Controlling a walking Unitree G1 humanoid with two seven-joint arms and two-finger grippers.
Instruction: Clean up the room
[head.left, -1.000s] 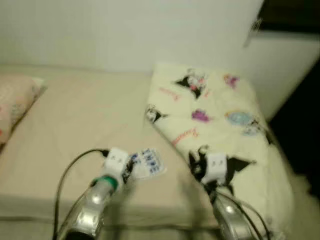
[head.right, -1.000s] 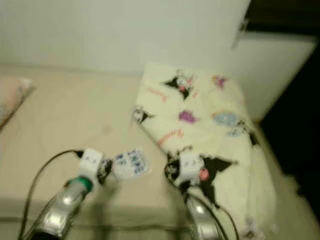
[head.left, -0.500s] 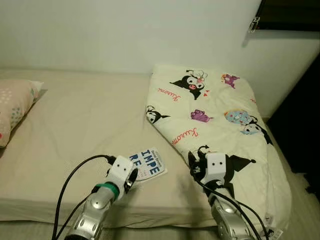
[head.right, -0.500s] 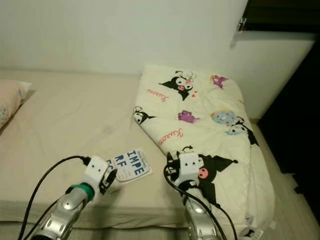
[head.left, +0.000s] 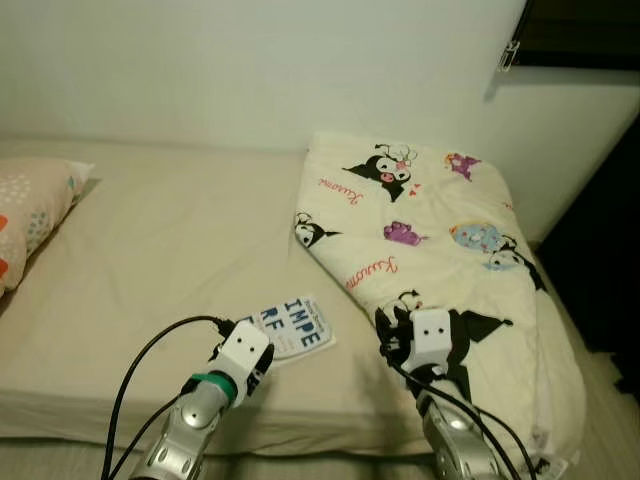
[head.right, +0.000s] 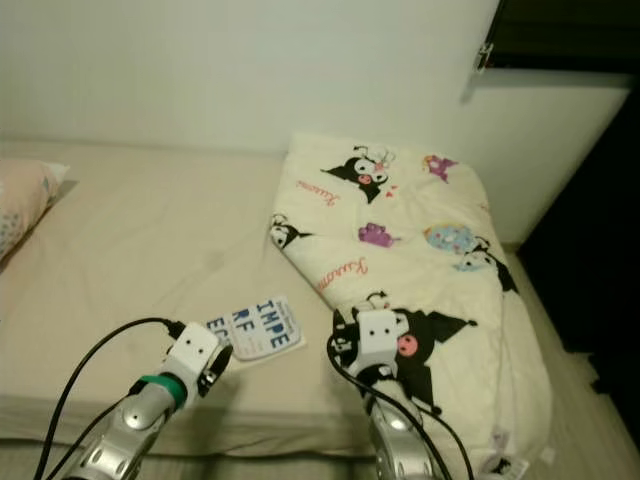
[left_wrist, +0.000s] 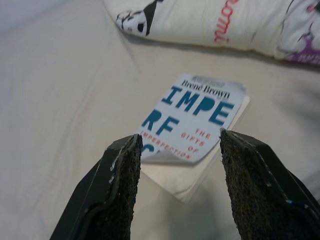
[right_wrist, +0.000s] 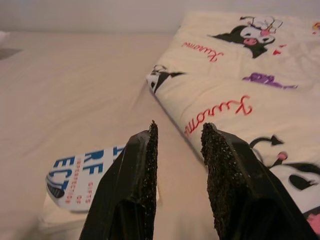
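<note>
A white book with blue letters (head.left: 293, 326) lies flat on the beige bed (head.left: 170, 240), near its front edge. My left gripper (left_wrist: 178, 137) is open just short of the book (left_wrist: 192, 125), with nothing between its fingers. My right gripper (right_wrist: 180, 127) hovers open, with a narrower gap, over the bed beside the cartoon-print comforter (head.left: 430, 230). Its view also takes in the book (right_wrist: 82, 172) off to one side. In the left eye view the left wrist (head.left: 243, 356) sits by the book's near corner, and the right wrist (head.left: 430, 340) is over the comforter's near end.
The folded comforter covers the right part of the bed. A patterned pillow (head.left: 35, 210) lies at the far left. A white wall (head.left: 260, 70) runs behind the bed, and a dark gap (head.left: 600, 260) opens past its right side.
The blurred picture of a second ago has turned sharp and shifted slightly. My left wrist has drawn back a little from the book. The book and comforter lie where they were.
</note>
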